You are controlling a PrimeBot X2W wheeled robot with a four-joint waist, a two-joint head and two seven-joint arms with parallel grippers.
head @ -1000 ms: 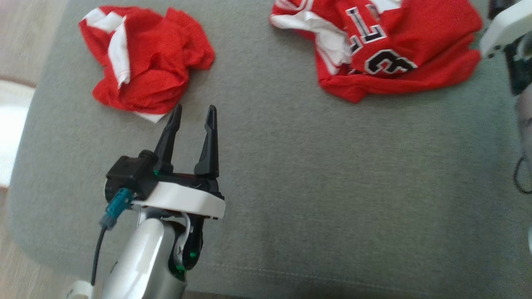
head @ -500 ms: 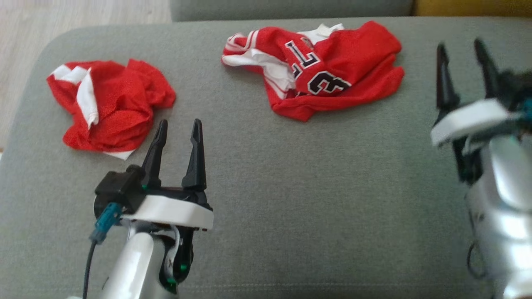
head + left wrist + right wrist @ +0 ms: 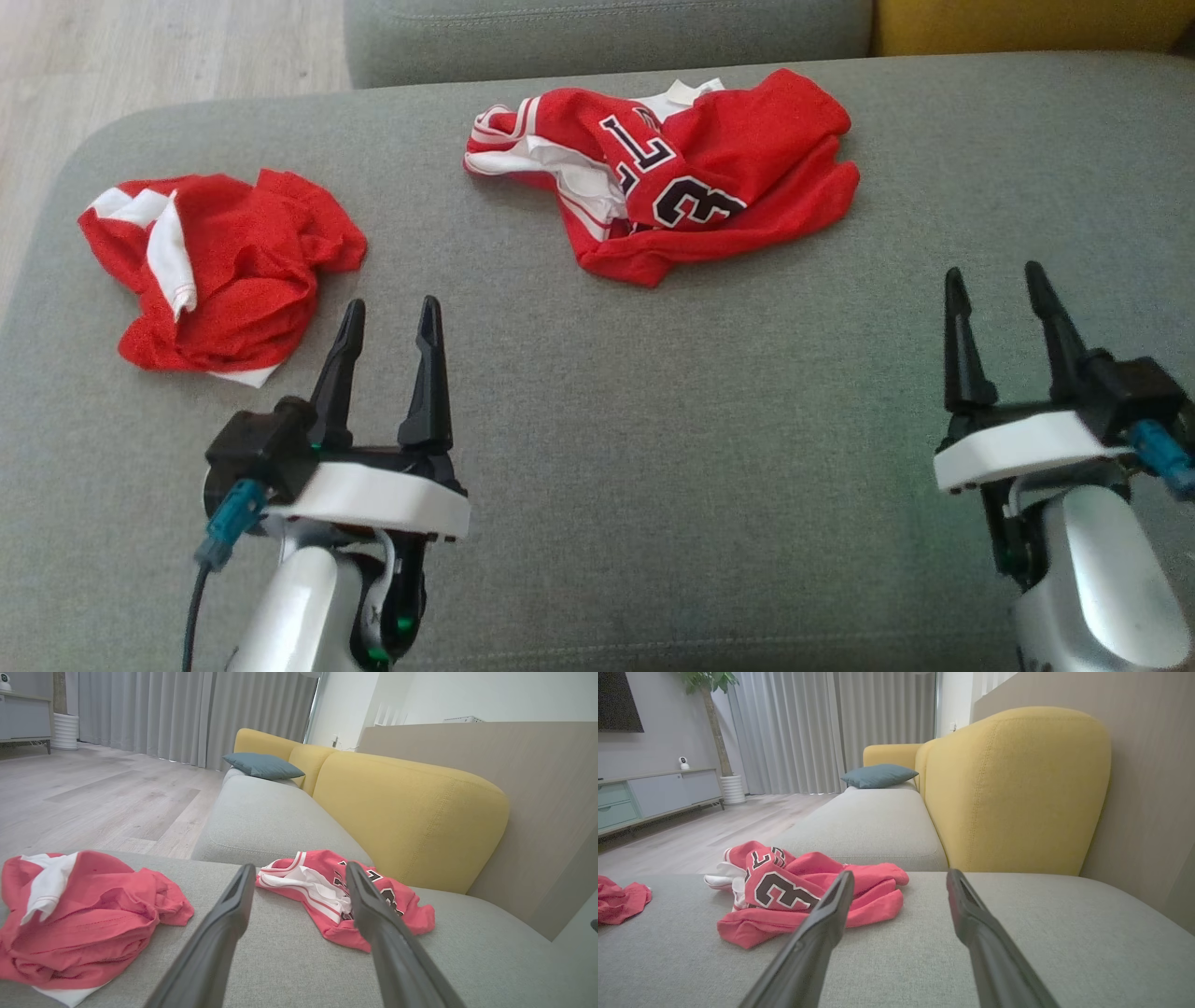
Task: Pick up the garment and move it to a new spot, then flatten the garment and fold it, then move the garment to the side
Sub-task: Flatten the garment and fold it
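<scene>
Two crumpled red garments lie on the grey sofa seat (image 3: pixel 653 420). A red jersey (image 3: pixel 691 177) with white trim and black-and-white numerals sits at the far middle, also seen as the jersey (image 3: pixel 798 896) and the jersey (image 3: pixel 322 896). A second red and white garment (image 3: pixel 219 266) lies bunched at the left, also the garment (image 3: pixel 84 910). My left gripper (image 3: pixel 390 313) hovers open just right of that left garment, fingers empty. My right gripper (image 3: pixel 994 280) stands open at the lower right, well short of the jersey, nothing between its fingers.
The seat's rounded left edge drops to a pale wood floor (image 3: pixel 140 47). Yellow back cushions (image 3: pixel 1017 788) rise behind the seat, with a blue pillow (image 3: pixel 878 774) on the adjoining seat. A grey TV cabinet (image 3: pixel 654 795) and a potted plant stand across the room.
The head camera has tilted up and swung right, so both garments sit lower and further left in view. The right gripper has come into full view at the lower right. Both grippers stay open.
</scene>
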